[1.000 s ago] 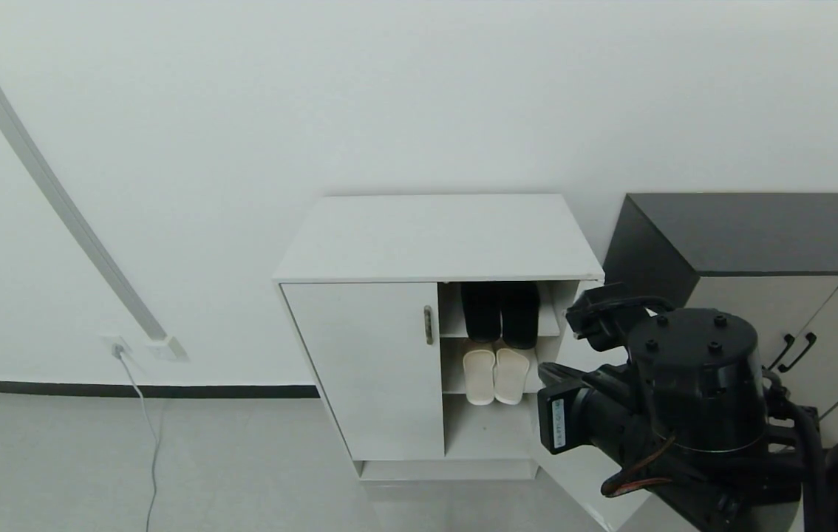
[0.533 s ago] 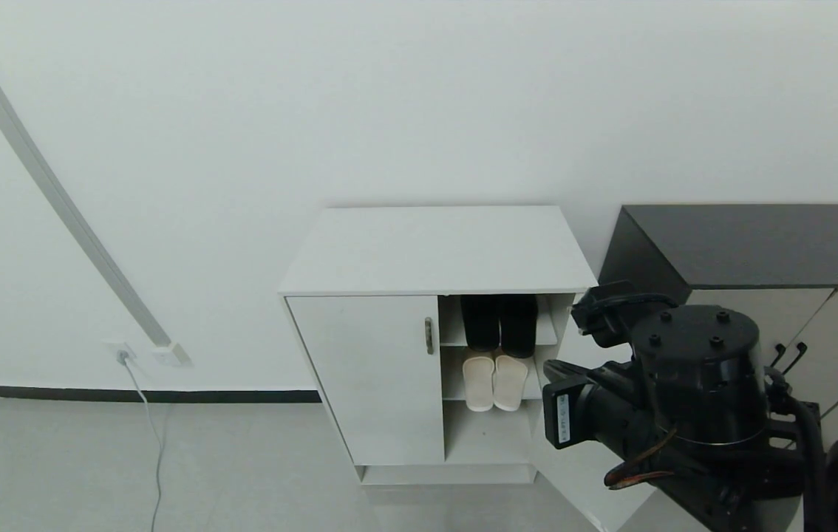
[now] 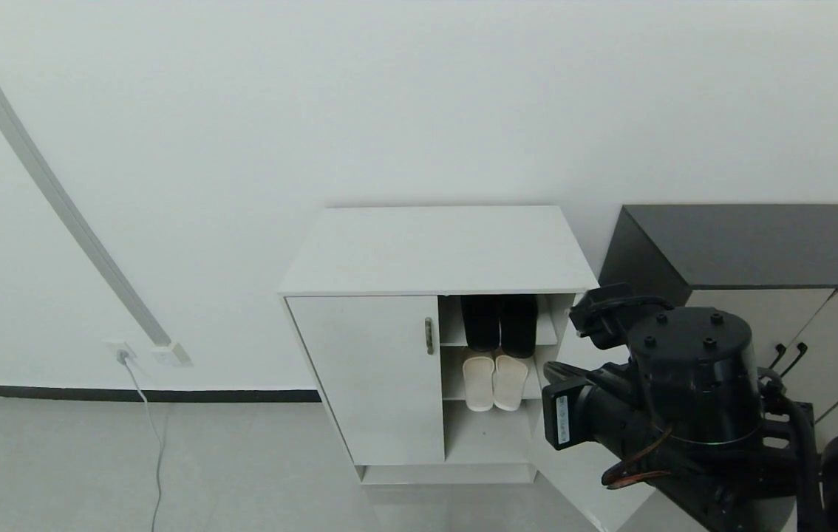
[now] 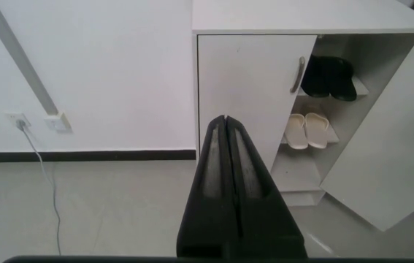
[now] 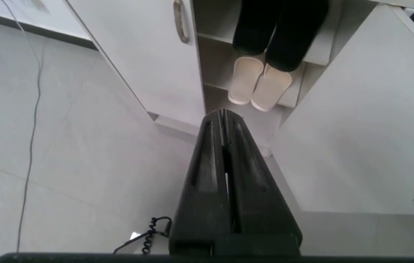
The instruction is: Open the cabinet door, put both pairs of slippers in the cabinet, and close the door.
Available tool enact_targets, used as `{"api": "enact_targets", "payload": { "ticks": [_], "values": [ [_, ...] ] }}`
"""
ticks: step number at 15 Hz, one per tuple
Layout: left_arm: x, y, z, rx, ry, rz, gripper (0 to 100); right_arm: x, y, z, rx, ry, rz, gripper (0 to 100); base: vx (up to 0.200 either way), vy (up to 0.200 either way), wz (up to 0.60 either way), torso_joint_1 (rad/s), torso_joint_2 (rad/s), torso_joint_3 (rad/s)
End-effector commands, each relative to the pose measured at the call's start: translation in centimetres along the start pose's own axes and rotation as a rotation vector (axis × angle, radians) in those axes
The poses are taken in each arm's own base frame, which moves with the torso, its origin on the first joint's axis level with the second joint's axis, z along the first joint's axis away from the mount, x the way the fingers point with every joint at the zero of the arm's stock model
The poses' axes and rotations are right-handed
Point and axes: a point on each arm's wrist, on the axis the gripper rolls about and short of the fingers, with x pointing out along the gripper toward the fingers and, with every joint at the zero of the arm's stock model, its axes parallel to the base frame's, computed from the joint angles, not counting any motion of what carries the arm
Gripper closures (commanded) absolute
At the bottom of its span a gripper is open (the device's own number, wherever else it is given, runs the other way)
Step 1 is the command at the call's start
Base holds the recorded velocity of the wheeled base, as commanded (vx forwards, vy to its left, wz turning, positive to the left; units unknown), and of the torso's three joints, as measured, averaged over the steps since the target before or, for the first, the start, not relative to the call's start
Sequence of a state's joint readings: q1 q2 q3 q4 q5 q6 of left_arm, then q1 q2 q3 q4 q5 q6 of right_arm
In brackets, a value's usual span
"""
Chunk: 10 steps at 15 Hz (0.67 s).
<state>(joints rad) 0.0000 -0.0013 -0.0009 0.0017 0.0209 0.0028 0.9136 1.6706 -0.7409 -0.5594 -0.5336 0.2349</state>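
A plain white wall [image 3: 419, 96] fills the top half of the head view. A smooth grey floor [image 3: 131, 473] runs along the bottom.

A low white wooden cabinet [image 3: 434, 247] stands against the wall, in the middle of the frame. Just beside it, on the right side of the frame, stands a wider cabinet with a dark flat top [image 3: 751, 244] and pale doors.

The white cabinet's left door [image 3: 363, 377] is closed flat. Its right door [image 4: 393, 139] is swung wide open. It sticks out from the cabinet's right side.

A long grey strip [image 3: 49, 185] slants down the wall from the upper left of the frame.

Both pairs of slippers sit inside the open right half. The pair of black slippers [image 3: 500, 321] lies side by side on the top shelf. The pair of soft white slippers [image 3: 494, 380] lies side by side on the shelf just below, toes pointing out.

The left gripper [image 4: 225, 124] is long and black, and its two fingers are pressed together with nothing between them. It hangs above the floor, well apart from the closed door.

The right gripper [image 5: 223, 117] is black too, and its fingers are also pressed together on nothing. It hangs above the floor in front of the open half, near the open door.

A thin grey cable [image 3: 157, 443] drops from a small white wall socket [image 3: 120, 349] at the lower left of the frame. A small grey metal handle [image 3: 428, 335] stands upright on the closed door's right edge.
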Motion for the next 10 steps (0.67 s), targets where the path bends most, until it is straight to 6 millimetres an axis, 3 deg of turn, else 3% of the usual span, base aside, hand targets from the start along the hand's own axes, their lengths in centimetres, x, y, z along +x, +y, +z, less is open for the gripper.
{"api": "enact_targets", "payload": {
  "ticks": [1,9,10],
  "values": [
    [0.0,0.0,0.02,0.0,0.0,0.001,100,0.09,0.05,-0.1,-0.002,0.003,0.0,100,0.0,0.0,0.0,0.0,0.0,0.0],
    [0.02,0.0,-0.02,0.0,0.002,0.001,100,0.27,-0.2,-0.29,-0.007,0.011,-0.011,100,0.0,0.0,-0.6,0.007,0.0,0.001],
    [0.02,0.0,-0.02,0.0,0.002,0.001,100,0.29,-0.24,-0.28,-0.007,0.011,-0.012,100,0.0,0.0,0.0,0.0,0.0,0.0]
  ]
}}
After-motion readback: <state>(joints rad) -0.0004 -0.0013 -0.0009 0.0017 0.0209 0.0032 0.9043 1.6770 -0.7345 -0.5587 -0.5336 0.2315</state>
